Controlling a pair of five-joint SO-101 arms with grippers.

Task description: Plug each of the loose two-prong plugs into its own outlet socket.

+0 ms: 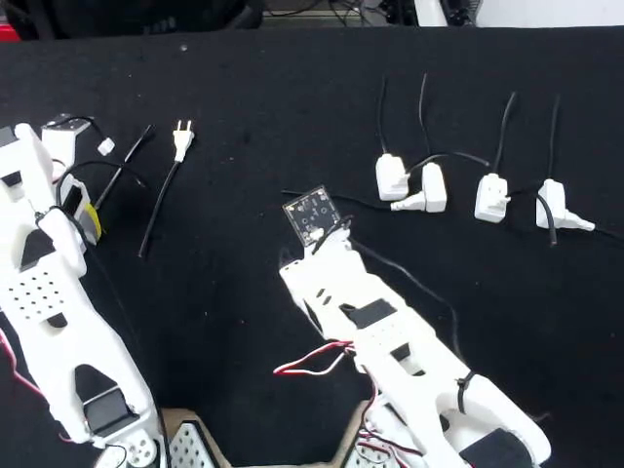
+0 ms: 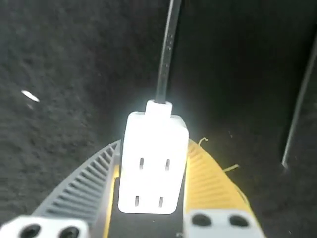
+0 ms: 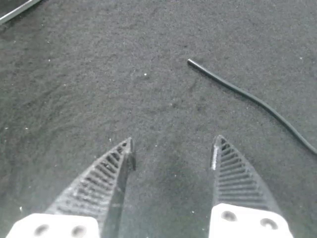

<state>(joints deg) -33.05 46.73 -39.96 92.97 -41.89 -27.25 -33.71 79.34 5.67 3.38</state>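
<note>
My left gripper (image 2: 153, 145) is shut on a white outlet socket (image 2: 153, 166), whose two pairs of slots face the camera. Its black cord (image 2: 167, 49) runs away over the cloth. In the high view this gripper (image 1: 88, 218) sits at the table's left, by its yellow finger pad. A loose white two-prong plug (image 1: 182, 137) lies on the cloth to its right, prongs pointing to the far edge and black cord (image 1: 159, 210) trailing toward the front. My right gripper (image 3: 173, 141) stands open over bare cloth at the table's middle (image 1: 306, 222), holding nothing.
At the right, several white sockets (image 1: 392, 178) (image 1: 490, 198) lie in a row with plugs in them and cords running to the far edge. A thin black cable (image 3: 247, 96) ends just ahead of the right gripper. Black cloth covers the table (image 1: 244, 97).
</note>
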